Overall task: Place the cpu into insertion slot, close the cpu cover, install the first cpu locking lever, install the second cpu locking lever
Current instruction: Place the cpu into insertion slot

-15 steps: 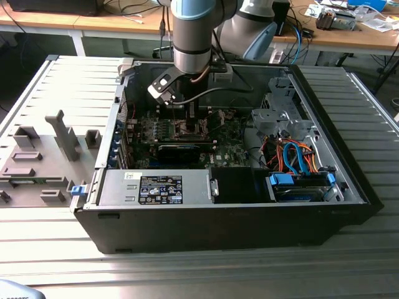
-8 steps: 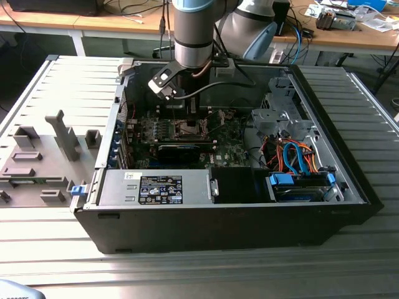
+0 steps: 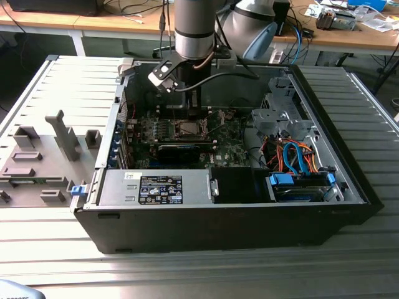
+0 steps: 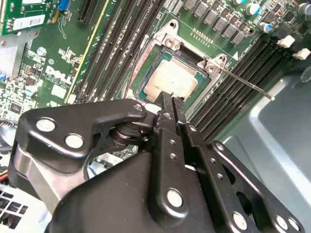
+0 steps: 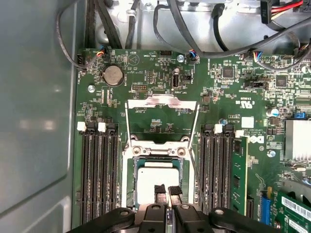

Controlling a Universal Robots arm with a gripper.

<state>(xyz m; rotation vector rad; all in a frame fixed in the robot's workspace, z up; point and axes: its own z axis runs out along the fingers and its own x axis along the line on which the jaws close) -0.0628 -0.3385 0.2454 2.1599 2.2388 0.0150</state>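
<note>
The cpu (image 5: 148,184) (image 4: 170,77) lies flat in the insertion slot (image 5: 156,161) (image 4: 143,83), silvery top up, its edges square with the dark rim around it. The gripper (image 5: 167,192) (image 4: 168,99) hangs directly over the chip in both wrist views. Its two black fingertips (image 5: 160,191) are drawn in to a slim gap with nothing between them, over the chip's near edge; whether they touch the metal top I cannot tell. The cpu cover (image 5: 162,102) is open: in the first wrist view it is swung back from the socket on its hinge, and green board shows through its square window. In the second wrist view a thin locking lever (image 4: 243,83) sticks out from a corner of the socket, unlatched and angled across the black memory slots (image 4: 233,77). More memory slots (image 5: 99,174) flank the socket on both sides, and a round coin battery (image 5: 113,75) sits on the motherboard (image 5: 233,97) beyond the open cover, with black cables (image 5: 194,29) looping past the board's far edge. In the exterior view the arm (image 3: 194,31) reaches straight down into the open computer case (image 3: 218,224), which rests on a ribbed grey table (image 3: 62,261). Orange and blue cables (image 3: 293,156) bunch on the exterior view's right, and a grey fixture (image 3: 37,162) sits outside the case on its left.
</note>
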